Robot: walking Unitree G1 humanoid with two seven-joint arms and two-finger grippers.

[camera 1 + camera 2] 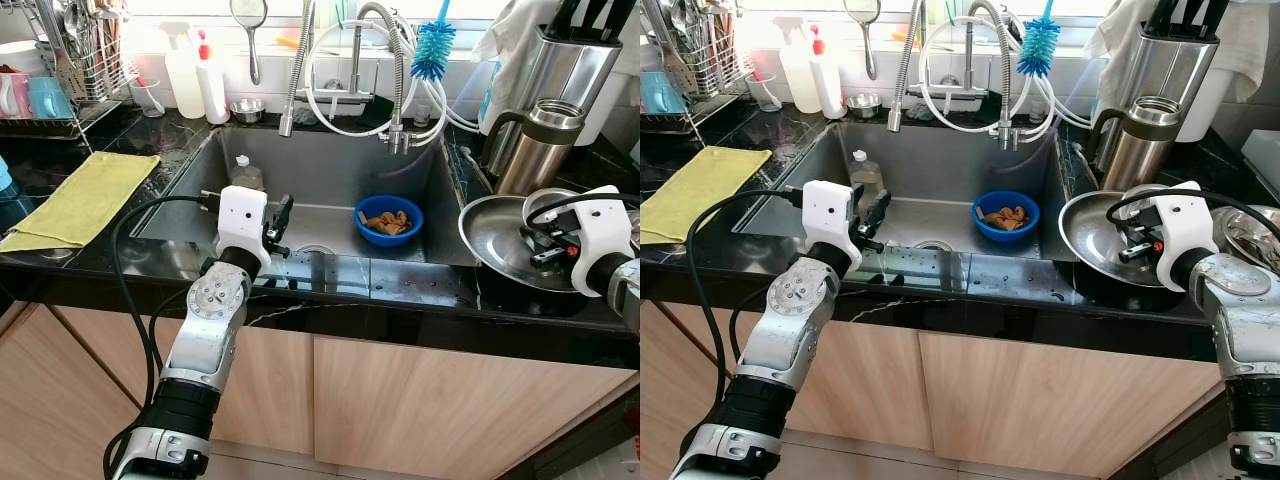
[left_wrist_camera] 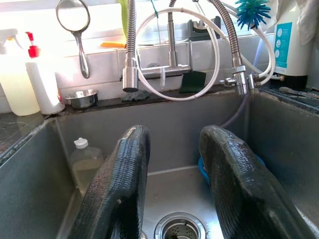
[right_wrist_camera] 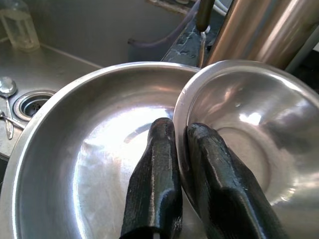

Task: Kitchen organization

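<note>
The two eye views are looking down from the head onto the sink (image 1: 320, 190) and black counter (image 1: 400, 285), sharing nearly the same scene. The left wrist view is facing far across the basin toward the faucet (image 2: 130, 45). The right wrist view is sitting close over a large steel bowl (image 3: 75, 149).

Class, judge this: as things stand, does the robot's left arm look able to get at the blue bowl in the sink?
Probably yes. The left pincer hangs open over the sink's front edge, and the blue bowl sits uncovered on the sink floor with open space between them.
</note>
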